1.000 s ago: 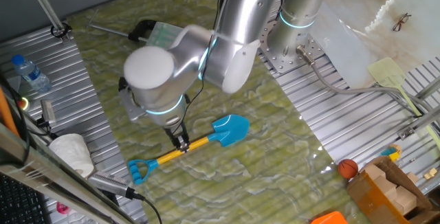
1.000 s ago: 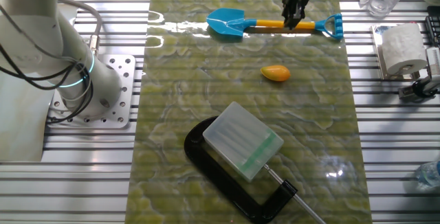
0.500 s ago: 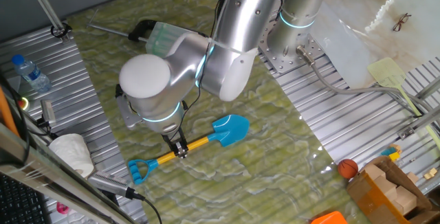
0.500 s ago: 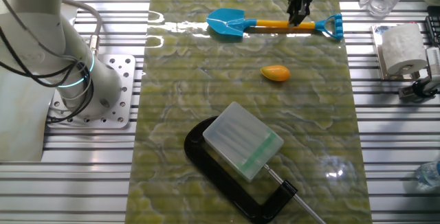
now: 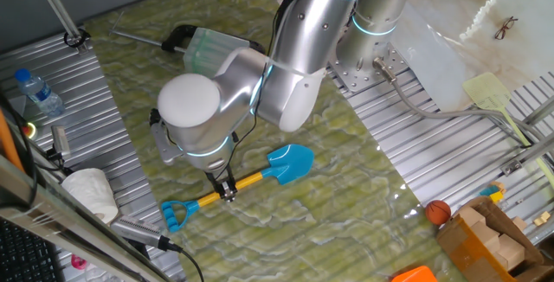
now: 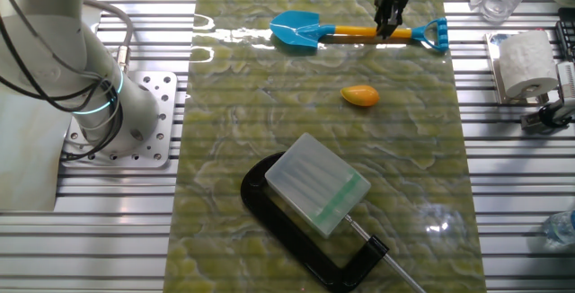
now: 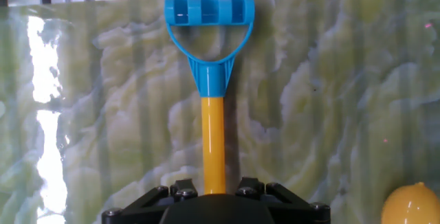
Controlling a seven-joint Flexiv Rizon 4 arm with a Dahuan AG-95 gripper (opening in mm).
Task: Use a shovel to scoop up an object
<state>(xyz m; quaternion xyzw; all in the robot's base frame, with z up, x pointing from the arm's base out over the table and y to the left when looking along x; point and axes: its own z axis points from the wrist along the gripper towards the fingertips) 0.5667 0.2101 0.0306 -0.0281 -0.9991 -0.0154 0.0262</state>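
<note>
The shovel (image 5: 260, 175) lies flat on the green marbled mat, with its blue blade (image 6: 296, 31), yellow shaft (image 7: 213, 141) and blue D-shaped end (image 7: 209, 18). My gripper (image 5: 228, 192) is down at the shaft, nearer the D end, with a finger on each side of it. It also shows in the other fixed view (image 6: 388, 29). The jaws stand a little wider than the shaft. The object, an orange-yellow lemon-like lump (image 6: 360, 95), lies on the mat apart from the shovel. It shows at the lower right of the hand view (image 7: 412, 207).
A black clamp holding a clear box (image 6: 316, 185) sits on the mat on the side away from the shovel. A paper roll (image 6: 526, 64) and a water bottle (image 5: 39, 92) stand on the metal slats. An orange ball (image 5: 438, 211) and wooden blocks lie off the mat.
My gripper has come down a little lower onto the shaft and shifted slightly towards the D end. The shovel and the lump have not moved.
</note>
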